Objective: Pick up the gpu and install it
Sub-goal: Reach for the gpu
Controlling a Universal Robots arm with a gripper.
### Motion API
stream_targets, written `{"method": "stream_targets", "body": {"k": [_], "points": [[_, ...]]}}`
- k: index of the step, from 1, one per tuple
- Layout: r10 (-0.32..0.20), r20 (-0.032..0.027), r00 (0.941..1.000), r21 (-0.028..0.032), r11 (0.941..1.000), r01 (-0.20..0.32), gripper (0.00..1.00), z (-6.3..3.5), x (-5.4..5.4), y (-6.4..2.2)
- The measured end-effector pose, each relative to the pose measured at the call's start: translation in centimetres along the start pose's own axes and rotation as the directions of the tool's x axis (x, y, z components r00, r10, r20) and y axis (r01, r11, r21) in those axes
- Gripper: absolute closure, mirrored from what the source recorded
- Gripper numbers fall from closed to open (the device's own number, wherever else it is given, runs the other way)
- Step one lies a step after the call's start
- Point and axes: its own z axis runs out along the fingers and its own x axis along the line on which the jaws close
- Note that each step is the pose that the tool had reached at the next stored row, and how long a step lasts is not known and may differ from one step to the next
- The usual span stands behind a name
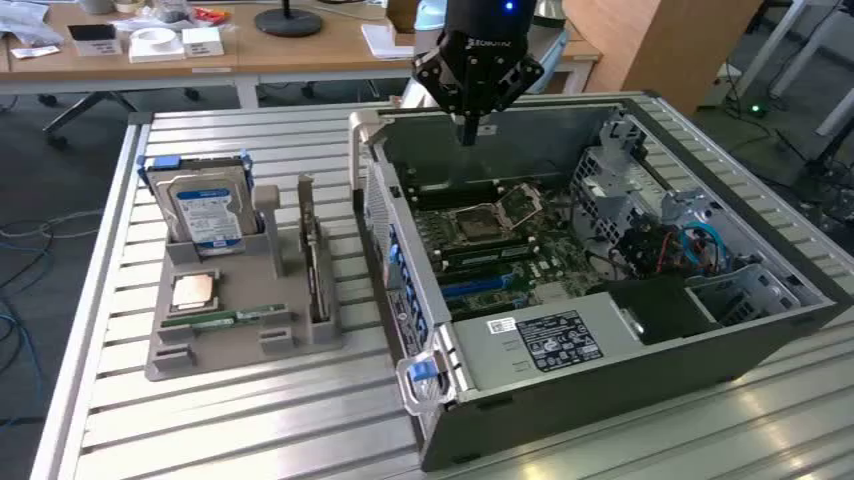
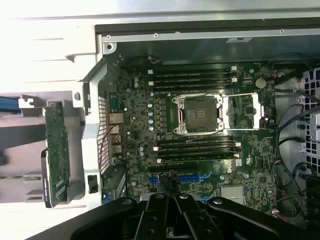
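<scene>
Tool (image 1: 467, 136) closed above slatted table (image 1: 240, 430), desks (image 1: 267, 52) behind.

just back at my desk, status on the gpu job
Shut, empty gripper above the open case. The gpu untouched, upright in the grey holder. A hard drive beside it, apart.

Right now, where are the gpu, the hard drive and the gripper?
gpu (image 1: 315, 262), exterior view, upright card's top edge.
hard drive (image 1: 208, 215), exterior view, blue label.
gripper (image 1: 467, 138), exterior view, tips of shut jaws.
</scene>
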Motion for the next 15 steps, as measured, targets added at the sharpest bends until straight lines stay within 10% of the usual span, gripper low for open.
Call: {"method": "stream_targets", "body": {"k": [15], "points": [[0.000,0.0000,1.0000,0.0001,1.0000,0.000,0.89,-0.01,0.35,-0.03]]}}
